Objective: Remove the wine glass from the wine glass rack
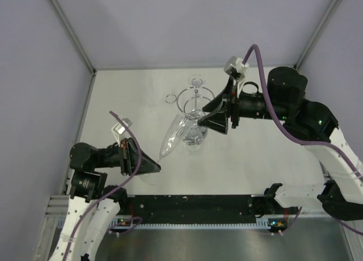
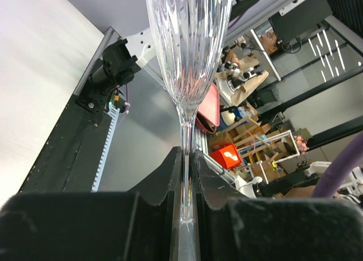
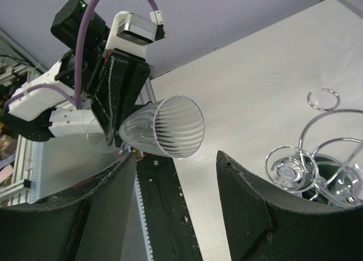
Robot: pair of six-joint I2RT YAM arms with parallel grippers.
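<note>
The wine glass (image 1: 172, 137), clear and ribbed, is tilted off the wine glass rack (image 1: 195, 100), its rim toward the rack. My left gripper (image 1: 154, 167) is shut on its stem (image 2: 185, 170), and the bowl (image 2: 190, 45) rises just beyond the fingers (image 2: 164, 181). In the right wrist view the glass (image 3: 167, 127) hangs in the air in front of the left gripper (image 3: 119, 102). My right gripper (image 1: 203, 117) is open beside the rack's chrome loops (image 3: 326, 153) with nothing between its fingers (image 3: 249, 193).
Another clear glass foot (image 3: 288, 173) sits in one of the rack's rings. The rack's round base (image 1: 195, 137) stands mid-table. Grey walls close the left, back and right. A black rail (image 1: 193, 209) runs along the near edge.
</note>
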